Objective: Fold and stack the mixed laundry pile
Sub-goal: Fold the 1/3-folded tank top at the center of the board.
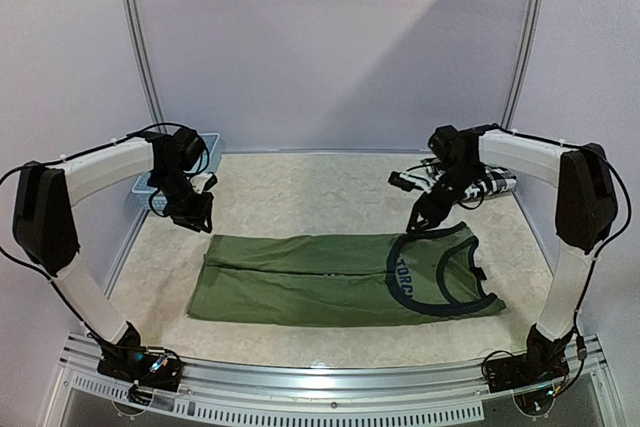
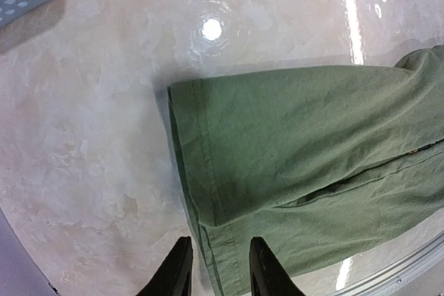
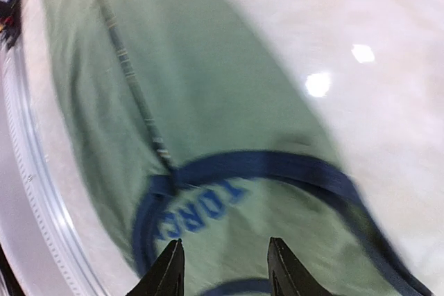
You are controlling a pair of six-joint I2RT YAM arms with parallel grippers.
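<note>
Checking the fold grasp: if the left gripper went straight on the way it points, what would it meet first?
Most likely the hemmed end of the olive-green shirt, directly under the open left gripper; height unclear.

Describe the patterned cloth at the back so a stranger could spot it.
On the pale table, find the big olive-green shirt lying flat near the front. Look past its collar to the far right corner: the black-and-white checked shirt lies bunched behind the right end effector, the only patterned, crumpled cloth there.
</note>
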